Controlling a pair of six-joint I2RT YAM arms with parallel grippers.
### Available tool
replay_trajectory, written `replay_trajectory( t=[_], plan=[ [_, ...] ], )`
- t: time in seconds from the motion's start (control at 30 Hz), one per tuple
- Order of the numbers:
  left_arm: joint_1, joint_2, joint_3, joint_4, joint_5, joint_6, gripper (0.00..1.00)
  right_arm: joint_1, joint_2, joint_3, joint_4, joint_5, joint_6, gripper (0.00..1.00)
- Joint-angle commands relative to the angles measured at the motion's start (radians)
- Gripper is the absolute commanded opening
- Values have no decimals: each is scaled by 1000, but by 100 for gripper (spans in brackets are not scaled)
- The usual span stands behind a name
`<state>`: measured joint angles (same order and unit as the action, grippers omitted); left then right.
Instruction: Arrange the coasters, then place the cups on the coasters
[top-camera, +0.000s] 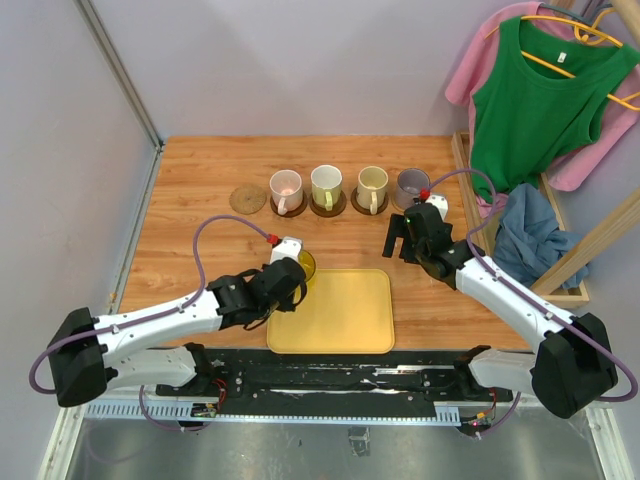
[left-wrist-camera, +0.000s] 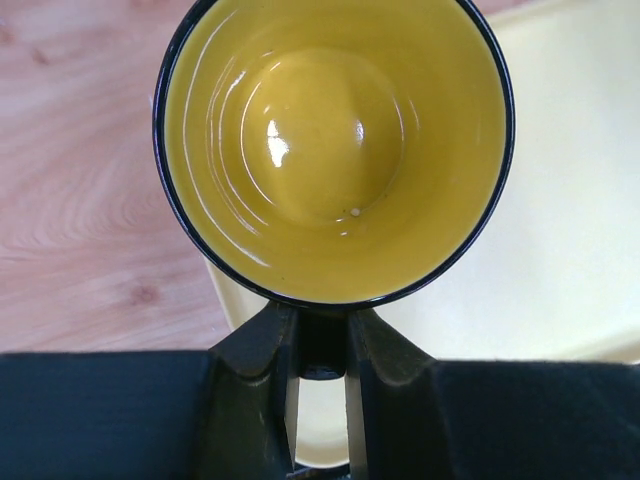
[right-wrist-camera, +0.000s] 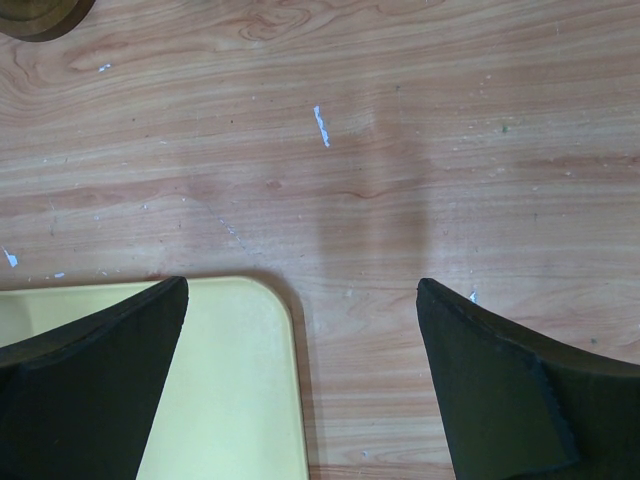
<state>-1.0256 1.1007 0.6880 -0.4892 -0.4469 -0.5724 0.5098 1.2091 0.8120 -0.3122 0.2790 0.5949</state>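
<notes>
Wooden tabletop (top-camera: 200, 250), pale walls, and a green top (top-camera: 540, 90) hanging at 2 o'clock. We note four cups (top-camera: 326, 183) on coasters (top-camera: 327, 210) in a row toward 12 o'clock, with one tan coaster (top-camera: 247, 198) bare at the left end. Left gripper (left-wrist-camera: 322, 335) clenched on the yellow cup (left-wrist-camera: 335, 150) by its handle, at the 11 o'clock corner of the yellow tray (top-camera: 340, 320). Right gripper (right-wrist-camera: 300, 290) spread wide, holding nothing.

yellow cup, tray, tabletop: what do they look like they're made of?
yellow cup: glossy, likely glazed ceramic or glass; sharp highlights inside, thin dark rim.
tray: matte pale yellow, probably plastic; rounded moulded corners.
tabletop: wood or wood-look laminate; grain lines, dull finish with small scuffs.
</notes>
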Motion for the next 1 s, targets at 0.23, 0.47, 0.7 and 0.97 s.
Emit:
replay_trajectory(
  t=[0.23,0.47,0.7,0.97],
  plan=[
    [134,15,137,56,-189,54,0,-11,-1,-12,21,20,-27,98],
    [363,47,153,140,-124,162,1,-12,-19,-10,21,42,-58,98],
    [580,101,137,290,1,281,1,-13,-20,4,17,69,-98,98],
    [746,297,244,432,144,382,0,-19,27,52,8,60,-119,98]
  ],
)
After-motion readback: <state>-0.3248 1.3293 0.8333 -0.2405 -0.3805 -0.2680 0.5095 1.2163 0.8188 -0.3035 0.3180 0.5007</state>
